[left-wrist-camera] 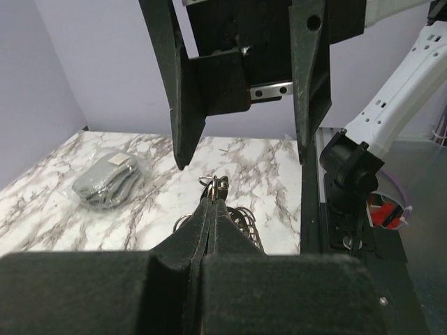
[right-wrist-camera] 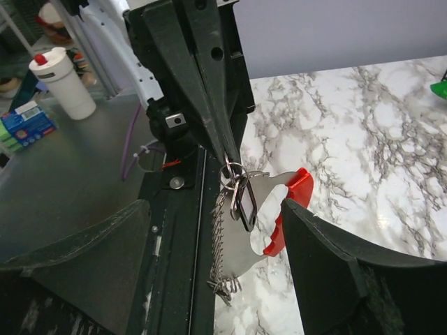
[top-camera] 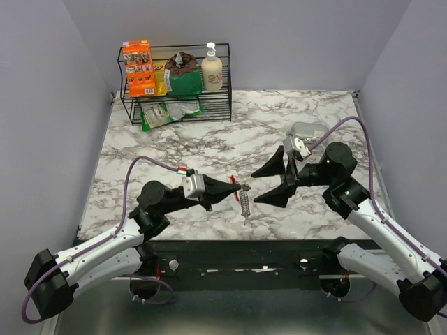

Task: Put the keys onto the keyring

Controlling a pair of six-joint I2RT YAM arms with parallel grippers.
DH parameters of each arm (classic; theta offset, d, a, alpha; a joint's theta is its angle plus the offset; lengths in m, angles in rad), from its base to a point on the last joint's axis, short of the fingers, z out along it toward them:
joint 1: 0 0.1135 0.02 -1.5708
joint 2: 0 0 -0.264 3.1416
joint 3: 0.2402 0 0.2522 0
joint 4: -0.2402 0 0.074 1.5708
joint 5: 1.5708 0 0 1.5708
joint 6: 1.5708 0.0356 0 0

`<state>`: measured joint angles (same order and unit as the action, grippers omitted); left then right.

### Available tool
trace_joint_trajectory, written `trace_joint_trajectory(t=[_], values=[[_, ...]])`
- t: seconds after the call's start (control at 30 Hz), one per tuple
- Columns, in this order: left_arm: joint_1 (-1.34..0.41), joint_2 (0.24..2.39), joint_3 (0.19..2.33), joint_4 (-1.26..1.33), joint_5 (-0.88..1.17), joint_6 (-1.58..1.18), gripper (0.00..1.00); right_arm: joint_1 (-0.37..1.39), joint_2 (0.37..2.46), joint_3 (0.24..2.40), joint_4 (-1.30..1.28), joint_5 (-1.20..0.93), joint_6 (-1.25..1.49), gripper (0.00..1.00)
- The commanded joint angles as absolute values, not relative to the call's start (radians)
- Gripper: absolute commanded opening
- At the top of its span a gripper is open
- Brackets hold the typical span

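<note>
Threading step in hand: keyring presented between the arms, at centre of the top view.
Left gripper (right-wrist-camera: 227,158) was pinched fully shut on the wire loop of the keyring (right-wrist-camera: 274,209), which dangled red edge leftward. A black key (right-wrist-camera: 245,201) and a chain (right-wrist-camera: 219,258) hung beside it; whether the key was threaded, cannot tell. Right gripper (top-camera: 254,188) gaped wide, holding nothing. Judged next: right closes on the key without swinging the ring. Rack (top-camera: 216,105) package labels were illegible.
</note>
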<state>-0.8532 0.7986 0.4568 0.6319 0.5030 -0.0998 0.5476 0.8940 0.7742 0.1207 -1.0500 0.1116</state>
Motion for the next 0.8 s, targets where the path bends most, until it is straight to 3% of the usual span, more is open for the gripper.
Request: trace_joint_trajectory(t=[0.0, 0.13, 0.63, 0.77], values=[[-0.859, 0.793, 0.474, 0.733, 0.551, -0.121, 0.00, 0.541, 0.922, 0.759, 0.167, -1.132, 0.107, 0.81], [-0.859, 0.802, 0.482, 0.732, 0.564, -0.132, 0.00, 0.541, 0.942, 0.761, 0.196, -1.121, 0.132, 0.68], [-0.859, 0.816, 0.499, 0.727, 0.580, -0.138, 0.00, 0.541, 0.992, 0.762, 0.203, -1.094, 0.134, 0.47], [-0.859, 0.815, 0.500, 0.726, 0.581, -0.135, 0.00, 0.541, 0.980, 0.752, 0.189, -1.074, 0.121, 0.34]])
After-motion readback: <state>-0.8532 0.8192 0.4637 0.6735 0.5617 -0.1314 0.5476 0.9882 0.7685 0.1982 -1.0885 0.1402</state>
